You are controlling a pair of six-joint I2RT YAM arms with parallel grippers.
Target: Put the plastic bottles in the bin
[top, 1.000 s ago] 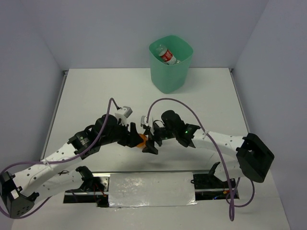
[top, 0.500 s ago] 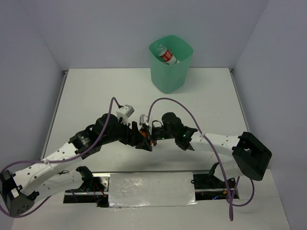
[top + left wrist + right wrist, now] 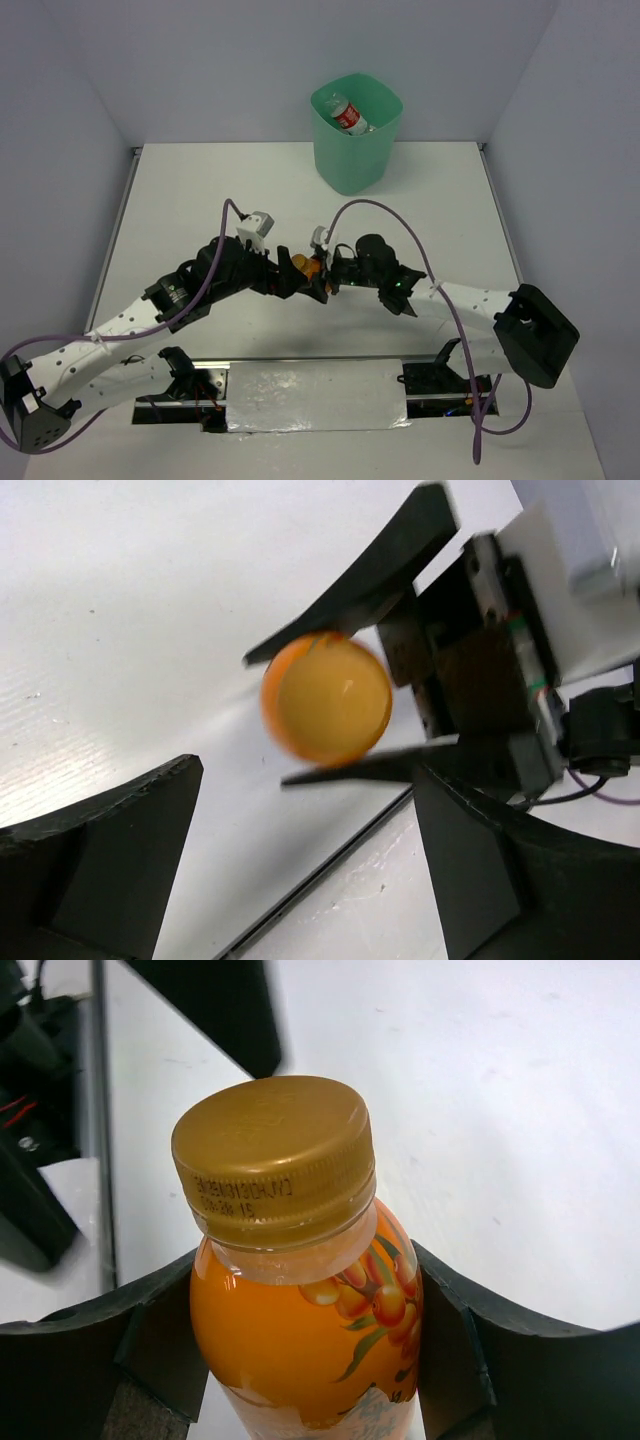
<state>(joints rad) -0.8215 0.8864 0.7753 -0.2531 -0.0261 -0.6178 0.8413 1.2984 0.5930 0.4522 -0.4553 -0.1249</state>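
Gripping of the orange bottle [image 3: 305, 1300] by the right gripper [image 3: 300, 1390] is recorded in the right wrist view: its 2 fingers [image 3: 90, 1360] are pressed against opposite sides of the bottle body, and the jaws are closed only as far as the bottle's width allows. The gold-coloured cap [image 3: 272, 1145] is pointed back toward that wrist camera. A fruit-print label is seen on the body.

In the left wrist view, the orange bottle [image 3: 327, 698] is faced cap first toward the camera and is pinched between the right gripper's 2 fingers [image 3: 360, 580]. The left gripper [image 3: 300, 880] is spread wide; its fingers [image 3: 100, 850] are kept apart from the bottle, and nothing is held by it.

From the top view, both grippers are met tip to tip at the middle of the table [image 3: 200, 200], with the orange bottle [image 3: 305, 265] between them. The bottle is not touching the table. The bin [image 3: 350, 165] is stood at the far edge, well apart from the grippers. 1 red-labelled bottle [image 3: 348, 118] is seen lying inside it.
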